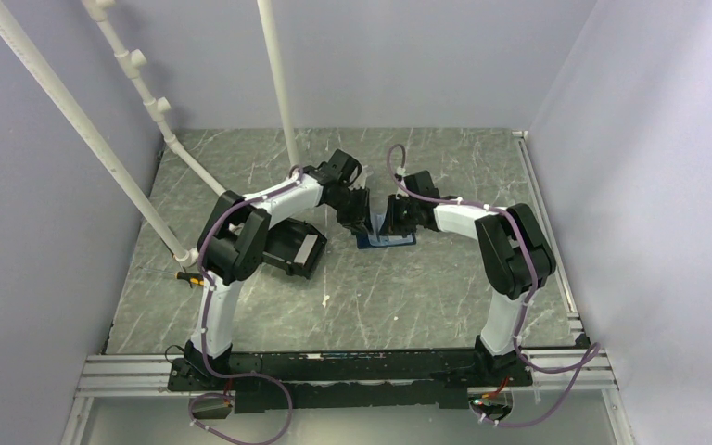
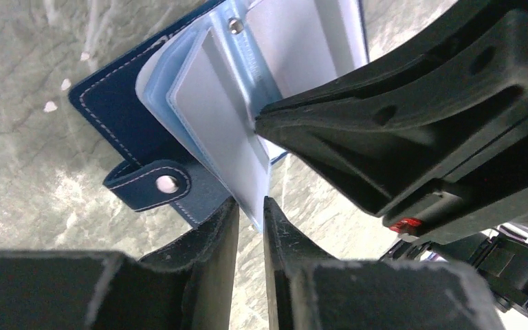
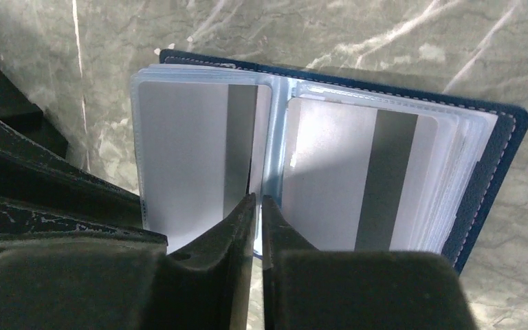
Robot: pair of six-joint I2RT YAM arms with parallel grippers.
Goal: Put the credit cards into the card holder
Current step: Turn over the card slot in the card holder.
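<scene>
The navy card holder [image 1: 387, 240] lies open on the table between both grippers. In the left wrist view its cover and snap tab [image 2: 157, 184] show, with clear sleeves fanned up. My left gripper [image 2: 251, 210] is shut on the corner of a pale card [image 2: 213, 117] that sits in a sleeve. In the right wrist view two pale cards with dark stripes, one on the left [image 3: 185, 151] and one on the right [image 3: 330, 172], fill the sleeves. My right gripper [image 3: 255, 203] is shut on the card holder's [image 3: 502, 137] middle fold. No orange-tan card is in view.
A black plastic bin [image 1: 294, 248] stands just left of the card holder, beside the left arm's elbow. White pipes [image 1: 139, 93] slant over the table's far left. Grey walls close in the left, back and right. The right gripper's body [image 2: 426, 110] crowds the left wrist view.
</scene>
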